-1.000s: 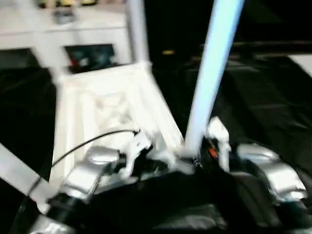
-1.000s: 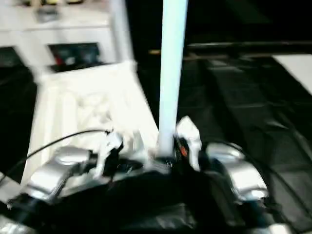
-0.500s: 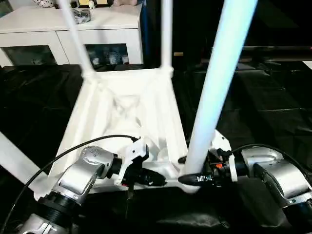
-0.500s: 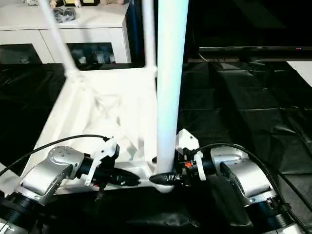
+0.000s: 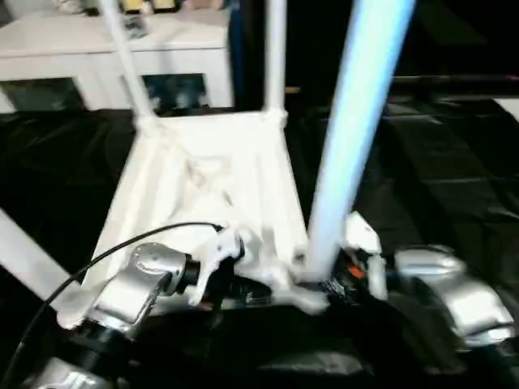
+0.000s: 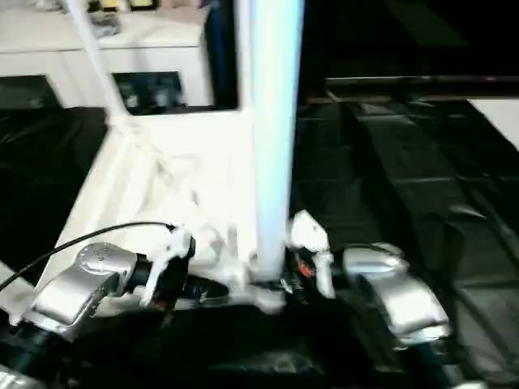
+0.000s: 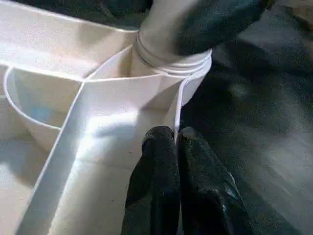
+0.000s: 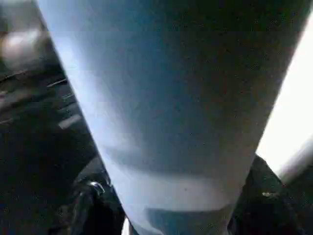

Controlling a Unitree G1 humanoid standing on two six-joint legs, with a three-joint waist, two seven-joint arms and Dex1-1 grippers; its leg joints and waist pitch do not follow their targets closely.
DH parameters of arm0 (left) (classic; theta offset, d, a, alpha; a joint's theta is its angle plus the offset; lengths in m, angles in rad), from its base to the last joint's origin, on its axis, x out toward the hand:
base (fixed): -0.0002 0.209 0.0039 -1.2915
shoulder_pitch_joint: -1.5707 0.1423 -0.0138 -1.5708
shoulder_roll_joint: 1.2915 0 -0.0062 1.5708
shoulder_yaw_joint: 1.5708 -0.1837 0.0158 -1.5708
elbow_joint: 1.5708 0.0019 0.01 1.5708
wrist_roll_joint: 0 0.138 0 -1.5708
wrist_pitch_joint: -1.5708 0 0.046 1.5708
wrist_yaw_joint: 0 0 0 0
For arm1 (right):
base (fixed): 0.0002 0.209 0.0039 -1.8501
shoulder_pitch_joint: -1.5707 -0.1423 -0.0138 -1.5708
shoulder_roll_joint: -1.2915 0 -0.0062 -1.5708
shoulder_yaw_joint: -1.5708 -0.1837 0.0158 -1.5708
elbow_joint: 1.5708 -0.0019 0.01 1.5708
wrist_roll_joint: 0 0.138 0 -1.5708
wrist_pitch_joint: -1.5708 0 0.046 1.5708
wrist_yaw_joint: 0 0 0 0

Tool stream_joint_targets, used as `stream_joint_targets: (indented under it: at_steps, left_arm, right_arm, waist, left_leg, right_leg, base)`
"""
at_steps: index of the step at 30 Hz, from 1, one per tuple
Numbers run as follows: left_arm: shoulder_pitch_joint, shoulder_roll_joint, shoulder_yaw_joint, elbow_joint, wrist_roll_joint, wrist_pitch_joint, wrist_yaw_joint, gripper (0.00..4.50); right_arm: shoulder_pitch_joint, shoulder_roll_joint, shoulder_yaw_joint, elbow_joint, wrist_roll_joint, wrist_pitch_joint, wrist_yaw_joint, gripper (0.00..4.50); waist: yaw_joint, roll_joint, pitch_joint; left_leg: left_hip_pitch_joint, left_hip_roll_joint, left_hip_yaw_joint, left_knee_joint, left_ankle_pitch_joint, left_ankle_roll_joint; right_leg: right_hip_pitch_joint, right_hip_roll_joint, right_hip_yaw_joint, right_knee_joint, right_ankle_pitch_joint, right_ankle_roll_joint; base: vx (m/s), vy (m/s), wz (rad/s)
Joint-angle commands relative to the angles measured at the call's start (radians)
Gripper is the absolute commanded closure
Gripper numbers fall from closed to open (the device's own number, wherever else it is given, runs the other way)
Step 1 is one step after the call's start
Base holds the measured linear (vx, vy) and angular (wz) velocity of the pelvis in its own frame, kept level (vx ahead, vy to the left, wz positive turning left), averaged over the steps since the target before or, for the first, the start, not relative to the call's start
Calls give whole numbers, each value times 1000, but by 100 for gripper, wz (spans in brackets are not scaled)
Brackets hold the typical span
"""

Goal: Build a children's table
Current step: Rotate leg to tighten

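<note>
left gripper (image 7: 176, 142) pinches the tabletop (image 5: 211, 178) rim; right gripper (image 5: 328, 285) clamps the near-corner leg (image 5: 349, 138); light, stiff, slippery plastic; grip low.

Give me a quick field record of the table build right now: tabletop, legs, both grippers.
tabletop: white tabletop upside down on black sheet, ribs up
far legs: two far legs standing in the far corner sockets
near leg: near leg upright in near corner socket
left gripper: left gripper pinching the tabletop's thin rim beside that socket
right gripper: right gripper at the near leg's base, a finger on each side
background: white cabinet
</note>
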Motion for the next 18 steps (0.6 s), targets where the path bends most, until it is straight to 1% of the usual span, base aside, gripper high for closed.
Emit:
stream_joint_targets:
  at_steps: [1,2,3,4,6,7,8,9,11,12,13,14,15,16,17,18]
  left_arm:
    - [-32,-87,-31,-66,-51,-37,30,450]
    - [-30,-113,-35,-66,-34,-28,83,450]
    - [-29,-123,-36,-66,-27,-25,104,450]
    - [-28,-129,-37,-67,-22,-23,117,450]
    - [-24,-163,-35,-69,-6,-5,186,450]
    - [-20,-195,-30,-68,10,7,244,450]
    - [-20,-201,-28,-67,13,8,252,450]
    - [-18,-234,-19,-60,25,15,297,450]
    - [-17,-244,-21,-57,31,6,310,450]
    - [-17,-244,-22,-58,32,4,312,450]
    - [-19,-242,-24,-58,29,4,309,450]
    - [-20,-240,-24,-59,27,4,309,450]
    - [-21,-230,-27,-63,17,0,291,450]
    - [-20,-221,-30,-67,10,-3,274,450]
    - [-20,-221,-30,-67,10,-3,274,450]
    - [-18,-212,-32,-70,5,-10,255,450]
  right_arm:
    - [3,61,46,93,-28,60,-111,245]
    - [-6,104,22,117,-28,75,-179,246]
    - [-8,119,17,121,-29,78,-200,246]
    - [-9,128,14,124,-30,81,-213,246]
    - [-14,167,14,136,-56,77,-271,246]
    - [-18,197,20,146,-76,72,-307,246]
    - [-19,202,22,148,-78,70,-312,246]
    - [-24,228,37,161,-98,56,-338,246]
    - [-26,240,50,163,-95,43,-328,246]
    - [-26,241,51,163,-94,42,-327,192]
    - [-31,243,45,168,-93,40,-333,179]
    - [-34,244,41,170,-91,41,-336,179]
    - [-39,234,38,165,-84,43,-319,158]
    - [-42,222,42,158,-89,37,-305,158]
    - [-42,222,42,158,-89,37,-305,144]
    - [-43,203,51,146,-93,31,-278,144]
  waist:
    - [-3,-14,-45]
    - [-8,-15,-44]
    - [-20,-16,-46]
    - [-20,-17,-47]
    - [-23,-16,-47]
    - [-26,-16,-46]
    - [-27,-15,-47]
    - [-31,-16,-47]
    - [-33,-17,-48]
    - [-34,-16,-47]
    - [-36,-21,-48]
    - [-36,-19,-48]
    - [-40,-17,-46]
    - [-43,-18,-48]
    - [-42,-17,-49]
    - [-41,-14,-50]
  left_leg:
    - [6,22,-23,-87,-334,-14]
    - [4,22,-24,-88,-343,-12]
    - [4,20,-26,-86,-355,-13]
    - [2,20,-26,-85,-347,-10]
    - [5,20,-24,-83,-341,-3]
    - [5,20,-23,-83,-337,-1]
    - [6,21,-23,-82,-337,-1]
    - [4,21,-23,-82,-331,2]
    - [4,20,-23,-81,-331,7]
    - [3,20,-23,-81,-338,13]
    - [2,21,-23,-81,-340,18]
    - [1,21,-24,-82,-339,19]
    - [-3,22,-27,-85,-348,16]
    - [-6,19,-29,-83,-343,14]
    - [-3,21,-29,-84,-342,16]
    - [2,21,-27,-80,-336,20]
  right_leg:
    - [37,-20,14,-82,-381,-162]
    - [38,-20,13,-84,-390,-158]
    - [37,-21,12,-88,-410,-148]
    - [38,-21,12,-88,-406,-147]
    - [33,-19,14,-90,-386,-153]
    - [31,-17,15,-89,-372,-161]
    - [31,-17,14,-88,-365,-165]
    - [32,-15,14,-88,-352,-170]
    - [34,-16,13,-88,-343,-176]
    - [34,-16,13,-89,-343,-176]
    - [36,-16,13,-89,-340,-176]
    - [36,-17,13,-88,-338,-178]
    - [37,-19,12,-88,-347,-182]
    - [41,-15,11,-86,-328,-178]
    - [40,-16,12,-86,-320,-179]
    - [35,-16,15,-86,-293,-190]
  base:
    - [0,0,0]
    - [0,0,0]
    - [0,0,0]
    - [0,0,0]
    - [0,0,0]
    - [0,0,0]
    - [0,0,0]
    - [0,0,0]
    - [0,0,0]
    - [0,0,0]
    - [0,0,0]
    - [0,0,0]
    - [0,0,0]
    - [0,0,0]
    - [0,0,0]
    - [0,0,0]
